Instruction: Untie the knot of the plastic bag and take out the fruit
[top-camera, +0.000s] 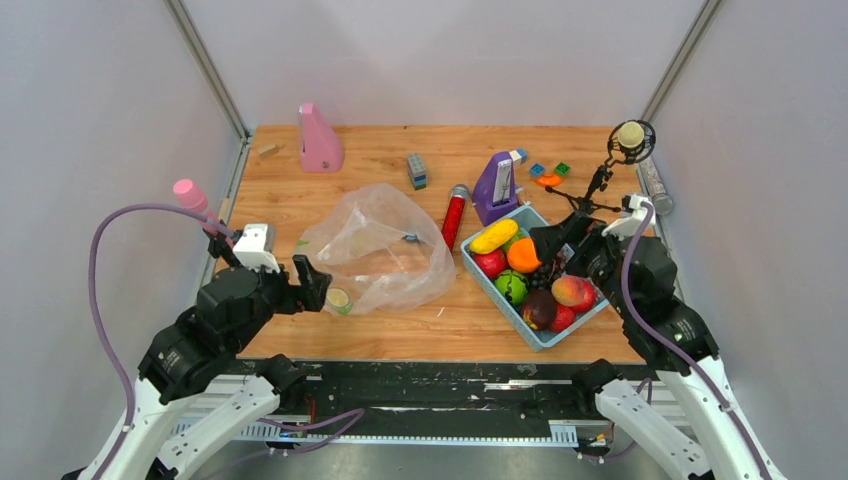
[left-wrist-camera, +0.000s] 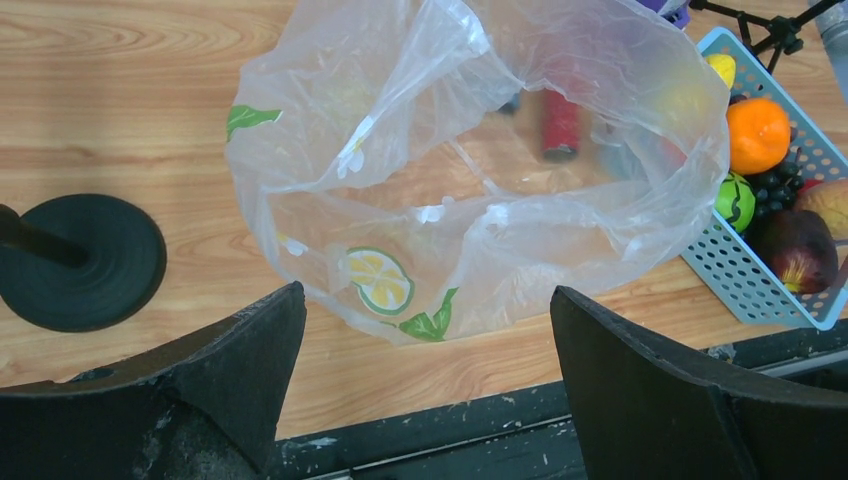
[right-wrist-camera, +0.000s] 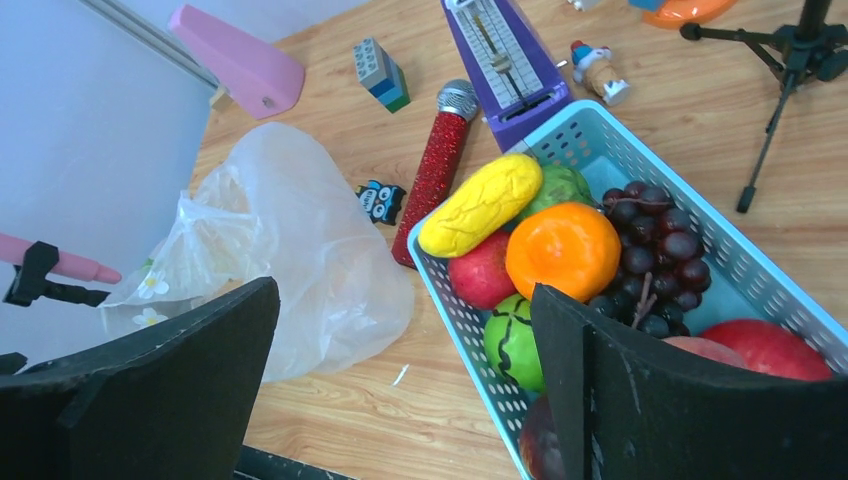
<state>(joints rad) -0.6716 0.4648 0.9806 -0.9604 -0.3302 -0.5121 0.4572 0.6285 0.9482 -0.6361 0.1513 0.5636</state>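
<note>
Pink-capped stand is standing at the left table edge, beside my left arm. Left gripper is hovering high over the near-left of the table, jaws spread wide, gripping nothing. The plastic bag is lying just beyond it, slack on the wood, left of centre. In the left wrist view the bag's mouth is gaping toward the near edge, with lemon-slice and leaf prints showing. Through the film I'm seeing only table and blurred things behind it.

Far-left of the bag, a pink wedge-shaped block is standing near the back wall, and a small stacked toy brick is sitting to its right. Right of the bag, a red glitter microphone is lying just beside the blue tray. A purple metronome is standing at the tray's far corner.

The fruit is sitting in the tray, right of centre. The yellow banana is lying across the far-left end, the orange piece is touching it, and the peach-coloured round one is sitting at the near-right. A red apple, a green piece and dark grapes are sharing the tray.

Right gripper is hanging over the tray's right half, jaws wide apart, nothing between them. A small black tripod is standing far-right of the tray.
</note>
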